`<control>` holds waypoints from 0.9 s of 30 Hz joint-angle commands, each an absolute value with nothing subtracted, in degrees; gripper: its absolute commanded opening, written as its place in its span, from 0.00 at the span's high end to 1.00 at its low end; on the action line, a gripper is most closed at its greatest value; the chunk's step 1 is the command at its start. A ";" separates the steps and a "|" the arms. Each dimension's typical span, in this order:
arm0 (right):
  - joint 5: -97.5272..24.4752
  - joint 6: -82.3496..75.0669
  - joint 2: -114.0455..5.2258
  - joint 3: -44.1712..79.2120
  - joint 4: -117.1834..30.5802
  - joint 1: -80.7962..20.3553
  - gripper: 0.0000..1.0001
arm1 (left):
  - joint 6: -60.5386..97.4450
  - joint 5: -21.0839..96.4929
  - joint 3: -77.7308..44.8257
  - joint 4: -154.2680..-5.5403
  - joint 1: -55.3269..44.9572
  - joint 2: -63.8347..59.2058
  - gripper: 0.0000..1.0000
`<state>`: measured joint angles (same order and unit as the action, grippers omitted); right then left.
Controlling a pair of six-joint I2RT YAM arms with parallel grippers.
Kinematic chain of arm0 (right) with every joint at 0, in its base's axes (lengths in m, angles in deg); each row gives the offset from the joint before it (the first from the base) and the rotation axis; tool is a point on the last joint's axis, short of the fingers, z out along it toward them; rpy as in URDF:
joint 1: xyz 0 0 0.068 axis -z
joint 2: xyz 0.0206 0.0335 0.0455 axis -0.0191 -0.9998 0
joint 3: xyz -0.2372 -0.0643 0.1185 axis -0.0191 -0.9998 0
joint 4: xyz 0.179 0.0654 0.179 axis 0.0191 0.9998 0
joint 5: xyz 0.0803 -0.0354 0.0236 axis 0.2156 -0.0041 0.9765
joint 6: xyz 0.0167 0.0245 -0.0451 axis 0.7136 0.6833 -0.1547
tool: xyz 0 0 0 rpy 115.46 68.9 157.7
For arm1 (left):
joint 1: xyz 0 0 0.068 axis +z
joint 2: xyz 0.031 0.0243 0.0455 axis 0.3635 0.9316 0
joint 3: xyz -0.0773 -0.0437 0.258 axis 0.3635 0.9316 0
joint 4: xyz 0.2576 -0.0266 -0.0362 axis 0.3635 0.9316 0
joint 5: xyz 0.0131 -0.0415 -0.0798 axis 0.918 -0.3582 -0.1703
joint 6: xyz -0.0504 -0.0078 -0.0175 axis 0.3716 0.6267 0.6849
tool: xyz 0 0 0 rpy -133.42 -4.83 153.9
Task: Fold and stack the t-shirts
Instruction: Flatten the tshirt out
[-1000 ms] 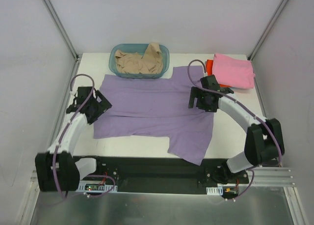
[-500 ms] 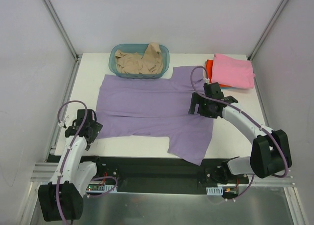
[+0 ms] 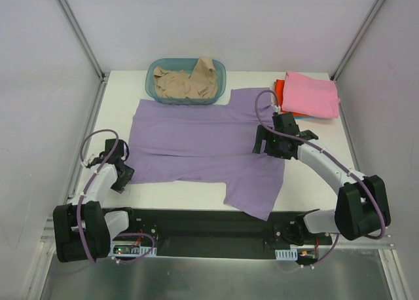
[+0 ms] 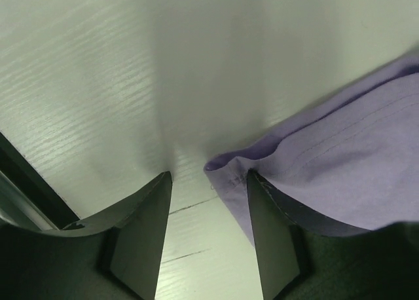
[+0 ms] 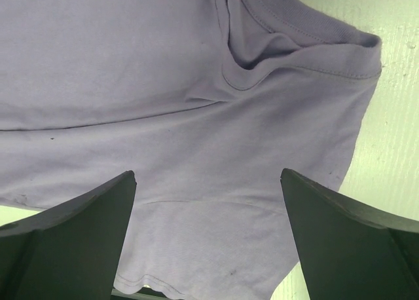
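White arms (image 3: 322,158), black joints, seemingly purple cables.

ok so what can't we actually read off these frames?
Left wrist: one finger of the left end effector covers the hem of the purple shirt, so contact there is unreadable.
Top: orange-red shirt mostly hidden under the pink shirt; its fold is unseen.
Top: beige shirt crumpled in the basket; one garment or several, unclear.
Right wrist: frame edges cut off the purple shirt; only the collar, a sleeve and part of the body show.
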<state>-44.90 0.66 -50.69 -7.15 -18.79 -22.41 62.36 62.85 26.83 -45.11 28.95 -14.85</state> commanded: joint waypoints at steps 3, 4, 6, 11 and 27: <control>-46.10 0.71 -46.81 -7.75 -18.06 -22.63 0.03 | 60.40 59.68 28.64 -52.31 30.37 -10.49 0.66; -46.27 0.88 -46.37 -8.01 -17.97 -22.63 0.03 | 60.14 58.89 28.82 -52.92 30.45 -10.31 0.74; -46.63 1.14 -45.32 -8.80 -17.18 -22.71 0.03 | 59.52 57.22 29.17 -54.16 30.54 -10.05 1.00; -51.45 -0.69 -42.33 -9.86 -11.58 -28.94 0.03 | 57.33 57.48 29.70 -54.68 30.54 -14.42 1.00; -49.35 13.28 -47.49 -17.96 -7.42 -49.09 0.03 | 54.16 56.78 31.64 -56.09 30.46 -25.69 1.00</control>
<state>-50.14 9.49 -43.26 -19.04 -4.22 -49.71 55.65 57.60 30.99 -55.23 30.05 -25.84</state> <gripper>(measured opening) 0.979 0.009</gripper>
